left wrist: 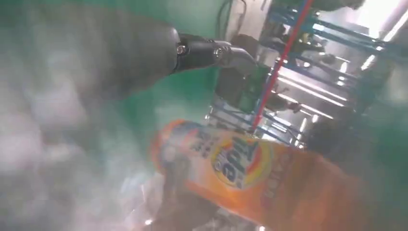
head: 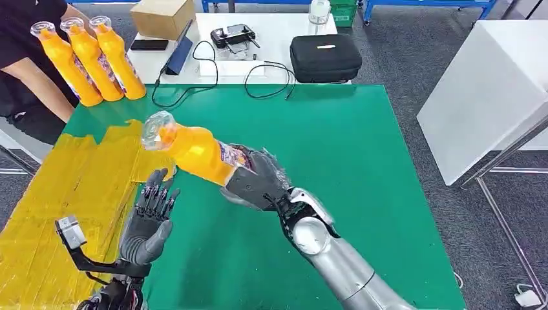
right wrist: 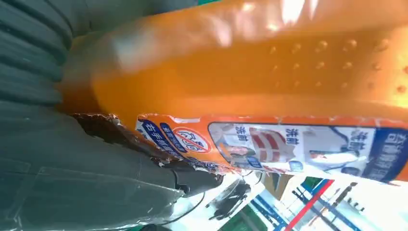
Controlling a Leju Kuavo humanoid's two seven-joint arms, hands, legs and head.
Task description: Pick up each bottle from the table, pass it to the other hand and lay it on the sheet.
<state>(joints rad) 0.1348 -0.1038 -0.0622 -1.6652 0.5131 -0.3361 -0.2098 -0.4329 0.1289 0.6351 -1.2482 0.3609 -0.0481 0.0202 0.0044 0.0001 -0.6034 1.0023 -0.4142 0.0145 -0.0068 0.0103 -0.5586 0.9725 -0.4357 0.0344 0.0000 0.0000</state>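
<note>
Right hand (head: 253,183) is clamped around the lower body of an orange bottle (head: 194,150), holding it in the air above the green table (head: 362,168), tilted with its clear cap end toward the yellow sheet (head: 71,187). Left hand (head: 150,216) hangs just below and beside the bottle's cap end, fingers apart and pointing up, gripping nothing and not yet touching it.

The step in hand looks like the pass from right to left. To do it well, the left hand should likely close on the free upper half of the bottle, near the neck side, well clear of the right hand's fingers, and be firmly around it before the right hand lets go. The bottle is smooth and probably heavy with liquid, so a loose grasp could let it slip.

The bottle appears full of orange liquid, cap on. Beyond the sheet's far end, three more orange bottles (head: 90,58) stand together on the table, also full and capped.
</note>
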